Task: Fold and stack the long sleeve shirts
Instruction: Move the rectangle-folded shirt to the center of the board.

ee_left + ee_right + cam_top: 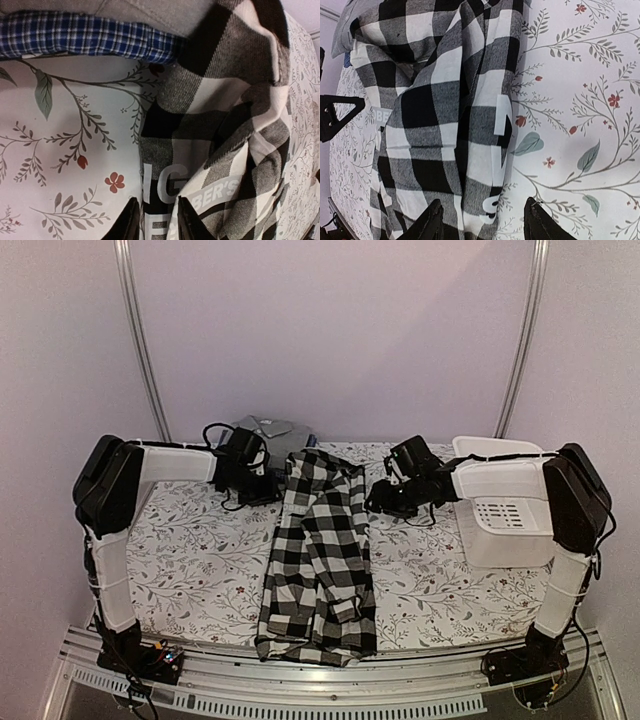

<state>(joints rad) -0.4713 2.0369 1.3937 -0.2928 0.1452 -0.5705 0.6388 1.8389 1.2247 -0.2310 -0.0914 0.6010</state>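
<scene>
The table under its white floral-print cloth (190,560) carries everything. Down its middle lies the black-and-white checked cloth shirt (318,560), folded lengthwise into a long strip from the far edge to the near edge. A white plastic basket (505,540) stands at the right. At the far side, behind the strip's top end, lie a plain grey shirt (262,427) and a blue fine-checked shirt (85,35).

The right gripper (484,205) stands half open over the strip's right edge and holds nothing. The left gripper (157,205) is only narrowly parted, with the shirt's left edge between its fingers; I cannot tell whether it pinches it.

The shirt looks light, soft and limp, so it will likely sag and slide. The two far corners seem the best places to take hold.
</scene>
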